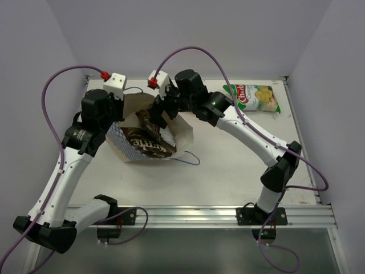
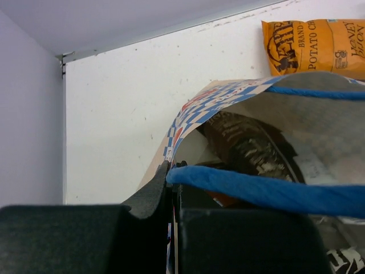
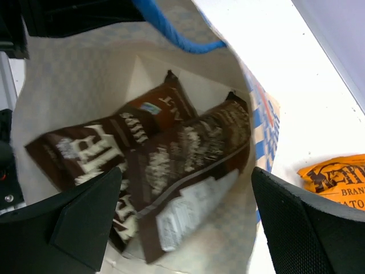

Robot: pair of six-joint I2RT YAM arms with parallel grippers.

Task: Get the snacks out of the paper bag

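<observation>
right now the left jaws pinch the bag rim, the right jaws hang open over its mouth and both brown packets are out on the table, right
No. Both brown packets lie inside the bag, not out on the table; the right wrist view looks straight down at them. The rest holds.

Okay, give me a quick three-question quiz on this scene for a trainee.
1. True or false: the left jaws are shut on the paper bag's rim.
2. How many dark brown packets show inside the bag?
3. What are the right jaws doing? A gripping a packet, B standing open at the bag's mouth, C shut on a handle.
Key: 1 true; 2 two; 3 B.
</observation>
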